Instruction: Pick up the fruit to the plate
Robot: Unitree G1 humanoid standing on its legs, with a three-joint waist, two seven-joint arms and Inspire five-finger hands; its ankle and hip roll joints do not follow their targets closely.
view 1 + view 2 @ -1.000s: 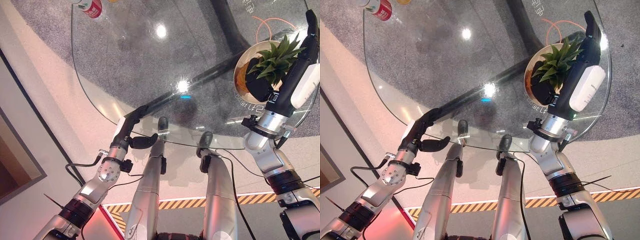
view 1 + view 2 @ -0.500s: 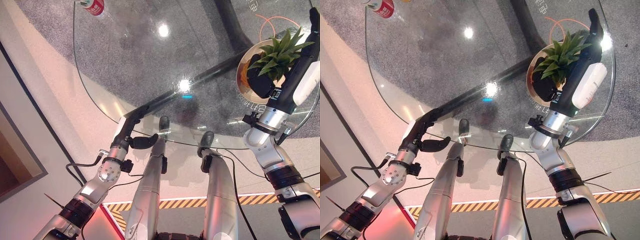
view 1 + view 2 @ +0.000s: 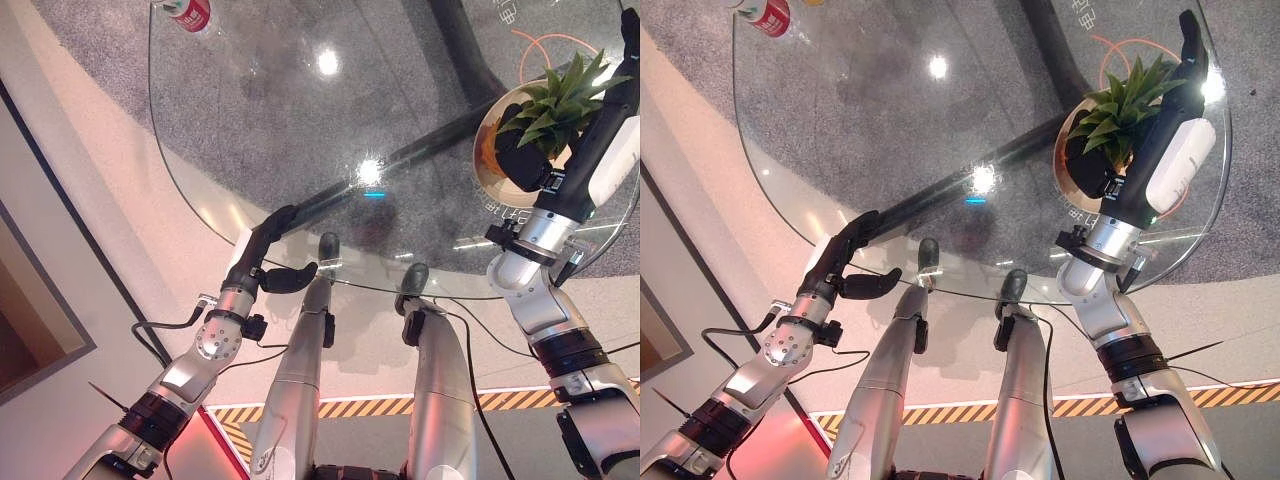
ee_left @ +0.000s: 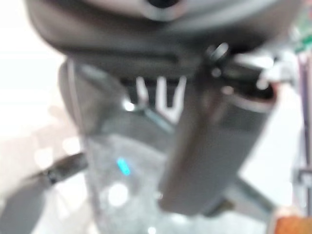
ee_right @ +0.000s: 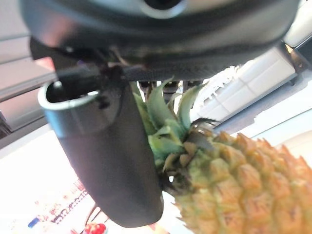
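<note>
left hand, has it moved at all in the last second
Barely. The left hand hangs at the near rim of the glass table as before, fingers straight; the small shift matches the whole view's shift, so the camera moved.

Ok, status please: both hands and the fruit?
Right hand beside yellow pineapple over the plate. Left hand open, idle at glass table edge.

The round table [image 3: 250,110] is clear glass, glossy, throwing bright glints. The pineapple [image 5: 234,185] has a rough, scaly rind and stiff, waxy leaves. The plate [image 3: 487,150] beneath it looks glazed and smooth, perhaps ceramic. The bottle [image 3: 187,12] has a shiny red label.
</note>
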